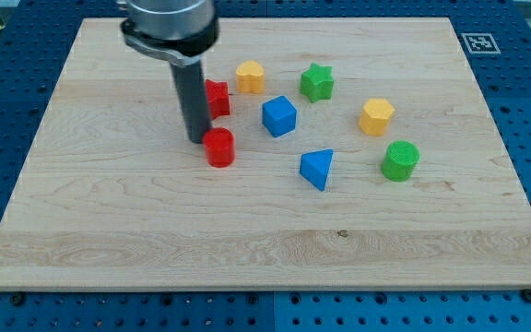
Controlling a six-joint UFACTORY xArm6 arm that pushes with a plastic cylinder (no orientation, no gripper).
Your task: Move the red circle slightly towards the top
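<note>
The red circle (219, 148) is a short red cylinder standing on the wooden board (109, 221), left of the middle. My tip (197, 140) rests on the board right against the red circle's left side, a little towards the view's top. The dark rod rises from there to the arm's head at the view's top. A red star-shaped block (217, 98) sits just above the red circle, partly hidden by the rod.
A yellow heart-shaped block (250, 77), green star (317, 82) and blue cube (279, 116) lie to the upper right of the red circle. A blue triangle (317, 168), yellow hexagon (376, 117) and green cylinder (400, 160) lie further right.
</note>
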